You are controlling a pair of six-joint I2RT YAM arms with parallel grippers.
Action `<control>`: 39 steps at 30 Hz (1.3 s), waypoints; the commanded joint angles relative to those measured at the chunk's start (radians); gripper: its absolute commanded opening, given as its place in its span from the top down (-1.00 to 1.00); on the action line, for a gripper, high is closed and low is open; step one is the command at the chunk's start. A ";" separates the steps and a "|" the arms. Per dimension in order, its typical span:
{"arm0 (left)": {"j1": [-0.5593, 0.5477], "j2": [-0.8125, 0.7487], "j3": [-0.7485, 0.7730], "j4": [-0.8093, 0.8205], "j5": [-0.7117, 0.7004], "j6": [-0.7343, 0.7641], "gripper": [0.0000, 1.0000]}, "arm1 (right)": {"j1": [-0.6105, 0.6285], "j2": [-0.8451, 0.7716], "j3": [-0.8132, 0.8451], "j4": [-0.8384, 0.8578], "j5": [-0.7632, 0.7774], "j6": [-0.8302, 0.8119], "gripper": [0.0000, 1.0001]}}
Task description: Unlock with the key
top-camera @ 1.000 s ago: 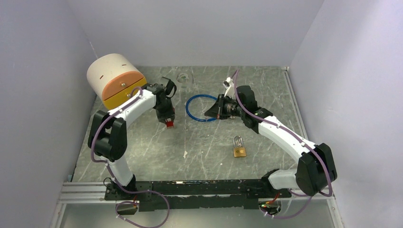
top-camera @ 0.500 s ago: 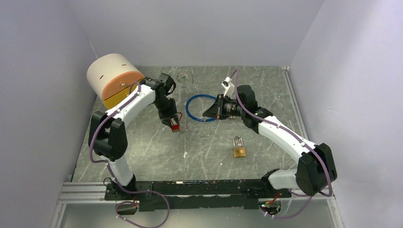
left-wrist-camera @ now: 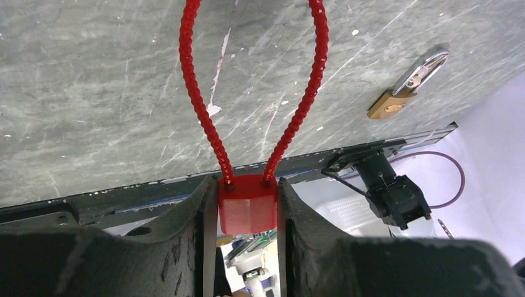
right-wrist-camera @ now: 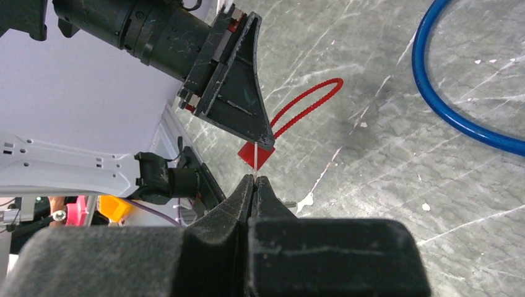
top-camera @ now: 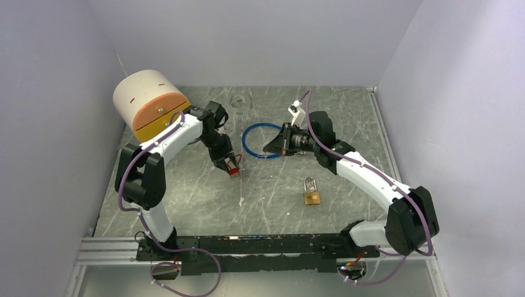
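- In the left wrist view, the top of the loop of the red cable lock [left-wrist-camera: 247, 204] runs off the upper edge. The lower end of its body is in sight between the fingers [left-wrist-camera: 186, 229] of the left gripper [left-wrist-camera: 246, 180].
- The padlock [left-wrist-camera: 389, 105] is too small there to show a keyhole.
- In the right wrist view, a thin pale sliver [right-wrist-camera: 254, 162] sticks out from the pressed-together tips of the right gripper [right-wrist-camera: 254, 180]. Seen edge-on, it cannot be told whether it is the key.
- The blue cable loop [right-wrist-camera: 421, 62] is cut off by the top and right edges.
- From above, a small clear object [top-camera: 238, 101] at the back of the table [top-camera: 272, 204] is too small to identify.
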 commanded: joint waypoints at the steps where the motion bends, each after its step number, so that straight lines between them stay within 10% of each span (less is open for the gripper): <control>1: 0.003 -0.044 0.003 0.017 0.041 -0.028 0.95 | -0.004 -0.001 -0.009 0.054 -0.024 0.004 1.00; 23: 0.008 -0.187 -0.130 0.330 -0.068 -0.495 0.95 | 0.095 0.140 0.108 -0.053 0.039 -0.062 1.00; 39: 0.033 -0.216 -0.160 0.381 -0.027 -0.558 0.95 | 0.127 0.192 0.168 -0.105 0.067 -0.087 1.00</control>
